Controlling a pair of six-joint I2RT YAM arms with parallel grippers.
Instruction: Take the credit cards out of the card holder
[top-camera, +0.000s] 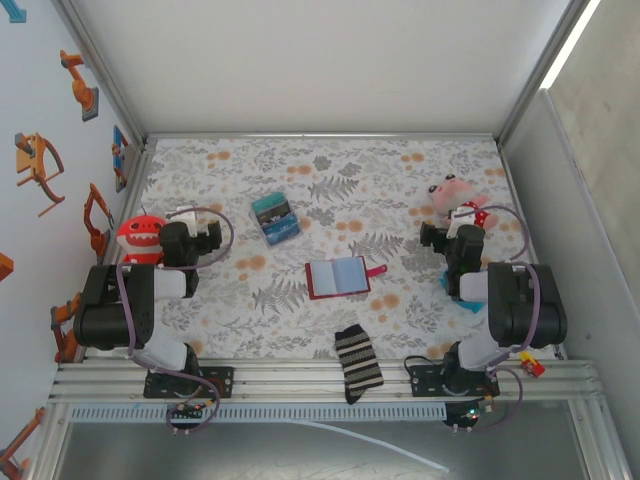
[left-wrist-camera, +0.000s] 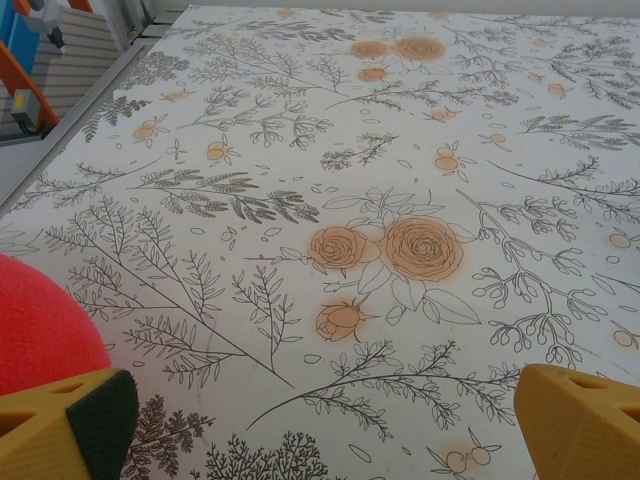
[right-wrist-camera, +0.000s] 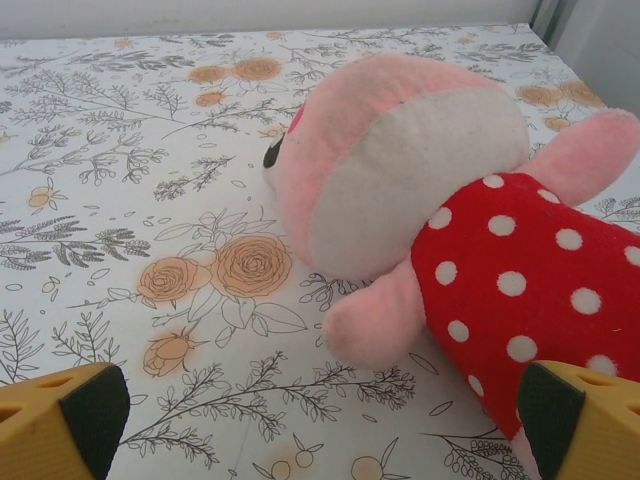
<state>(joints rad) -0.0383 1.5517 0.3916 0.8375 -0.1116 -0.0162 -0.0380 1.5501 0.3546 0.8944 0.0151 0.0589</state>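
1 open card holder (top-camera: 337, 277) lies crosswise, tab (top-camera: 377, 268) pointing right.

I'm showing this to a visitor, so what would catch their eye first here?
Probably the pink plush toy in a red polka-dot dress, lying at the right of the flowered tablecloth. Next the red wallet, open in the middle, and the red toy with teeth at the left.

Built of black boxy housings (top-camera: 108, 300) over white lower links (top-camera: 165, 352), looped with mauve-grey cables (top-camera: 122, 288), bolted by black base plates (top-camera: 188, 382) to aluminium rails (top-camera: 300, 385), tipped with yellow fingers (left-wrist-camera: 585, 425) faced by dark pads (left-wrist-camera: 105, 418).
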